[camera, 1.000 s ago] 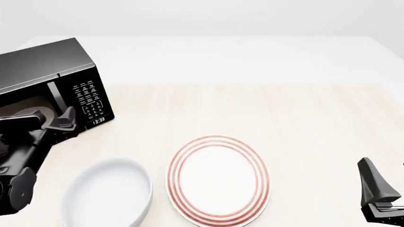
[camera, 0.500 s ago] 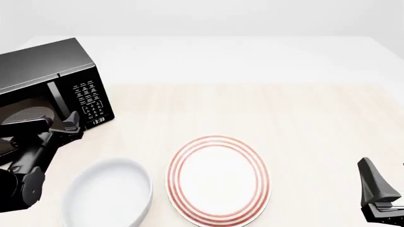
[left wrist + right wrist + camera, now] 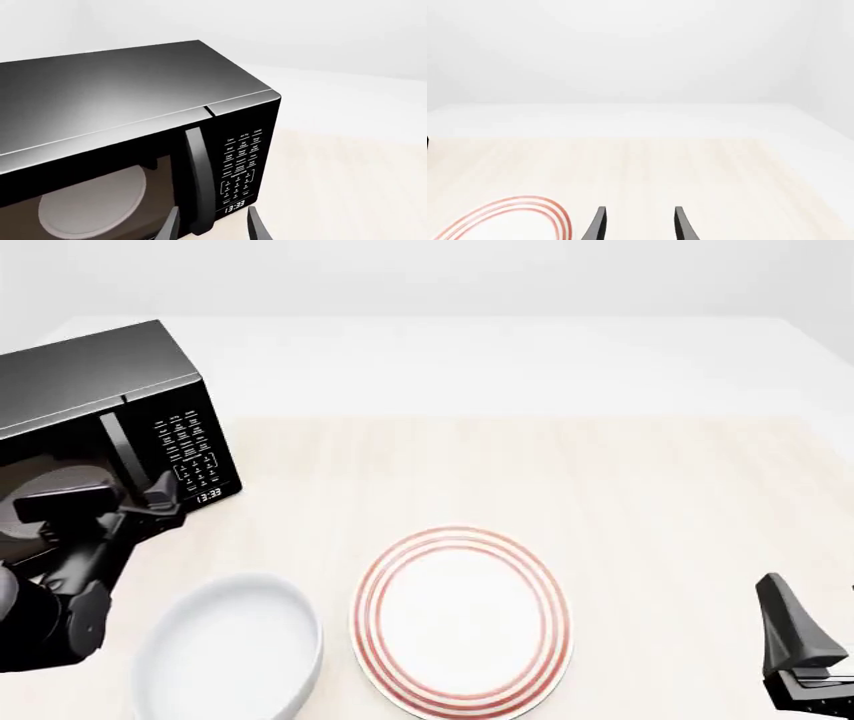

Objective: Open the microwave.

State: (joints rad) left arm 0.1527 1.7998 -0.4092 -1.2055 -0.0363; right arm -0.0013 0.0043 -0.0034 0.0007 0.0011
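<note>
1. The surface (image 3: 641,470) is pale wood grain with a plain white border, and it carries everything in view; the room behind it is a bare white backdrop.
2. One microwave (image 3: 120,410), glossy black, stands at the far left of the surface, directly ahead of the left tool (image 3: 114,502). Its door is closed, with the vertical handle (image 3: 195,180) just ahead of the gap between that tool's fingers. One pale round turntable (image 3: 93,207) shows through the dark glass, and one keypad panel (image 3: 241,167) with a small clock sits just past the handle.
3. One white plate (image 3: 461,618) with red rings around its rim lies between the two tools, nearer the front edge.
4. One white bowl (image 3: 227,645) rests just beside the plate, close beneath the left arm.
5. The left tool's fingers are spread apart, holding nothing, and whether they touch the handle cannot be told.
6. The right tool (image 3: 637,225) hovers near the plate, fingers also parted and empty.
</note>
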